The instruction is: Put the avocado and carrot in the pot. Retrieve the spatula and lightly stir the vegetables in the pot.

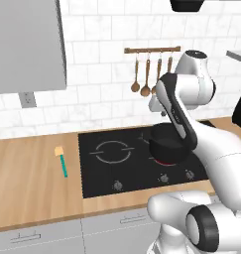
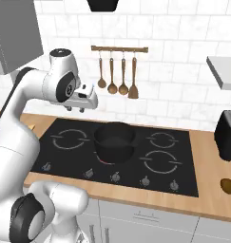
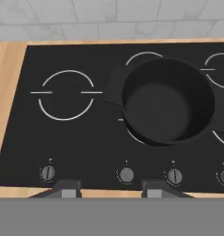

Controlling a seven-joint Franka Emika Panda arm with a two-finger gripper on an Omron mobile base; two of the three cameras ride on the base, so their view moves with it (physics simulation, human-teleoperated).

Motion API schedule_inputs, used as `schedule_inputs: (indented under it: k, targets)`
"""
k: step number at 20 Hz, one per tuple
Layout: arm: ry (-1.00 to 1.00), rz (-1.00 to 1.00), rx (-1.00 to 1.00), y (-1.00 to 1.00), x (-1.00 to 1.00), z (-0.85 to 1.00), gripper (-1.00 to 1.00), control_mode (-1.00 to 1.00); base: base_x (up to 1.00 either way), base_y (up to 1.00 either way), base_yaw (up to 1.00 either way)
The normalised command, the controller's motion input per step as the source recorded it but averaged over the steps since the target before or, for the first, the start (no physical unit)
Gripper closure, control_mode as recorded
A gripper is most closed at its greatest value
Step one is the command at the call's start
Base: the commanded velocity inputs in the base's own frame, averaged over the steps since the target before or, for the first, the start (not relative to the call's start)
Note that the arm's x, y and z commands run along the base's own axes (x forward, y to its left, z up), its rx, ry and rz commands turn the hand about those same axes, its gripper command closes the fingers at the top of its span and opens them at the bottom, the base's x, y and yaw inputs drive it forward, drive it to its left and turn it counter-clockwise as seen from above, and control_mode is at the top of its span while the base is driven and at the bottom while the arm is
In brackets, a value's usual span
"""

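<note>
Gripper [image 2: 81,109] held high over the stove, left of the pot [image 2: 115,141]; nothing between its fingers.

Pot sits on the black cooktop [image 3: 76,138], on a near burner toward the middle, upright, interior dark and bare in the hand view. Gripper released: fingertips [image 3: 67,188] show apart at the lower edge of the hand view, well above the knob row [image 3: 126,174]. Spatula [image 1: 62,159] lies flat on the wooden tabletop [image 1: 28,168] left of the cooktop, pale blade toward the wall, teal handle toward the near edge, well apart from the pot. A small brown-green rounded thing, probably the avocado [image 2: 227,185], rests on the tabletop right of the cooktop, near the black toaster [image 2: 227,135]. Wooden utensils [image 2: 118,80] hang on the wall rail behind the stove.
</note>
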Motion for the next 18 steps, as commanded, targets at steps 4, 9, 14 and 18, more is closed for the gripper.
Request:
schedule_inputs:
  k: [4, 9, 14, 18]
  targets:
    - [0.0, 0.0, 0.0, 0.0, 0.0, 0.0, -1.0, 1.0, -0.01, -0.56, 0.0]
    - [0.0, 0.0, 0.0, 0.0, 0.0, 0.0, -1.0, 1.0, -0.01, -1.0, 0.0]
    - [0.0, 0.0, 0.0, 0.0, 0.0, 0.0, -1.0, 1.0, 0.0, -0.75, 0.0]
    - [0.01, 0.0, 0.01, -0.16, 0.0, -0.05, -1.0, -1.0, 0.0, -0.24, -0.01]
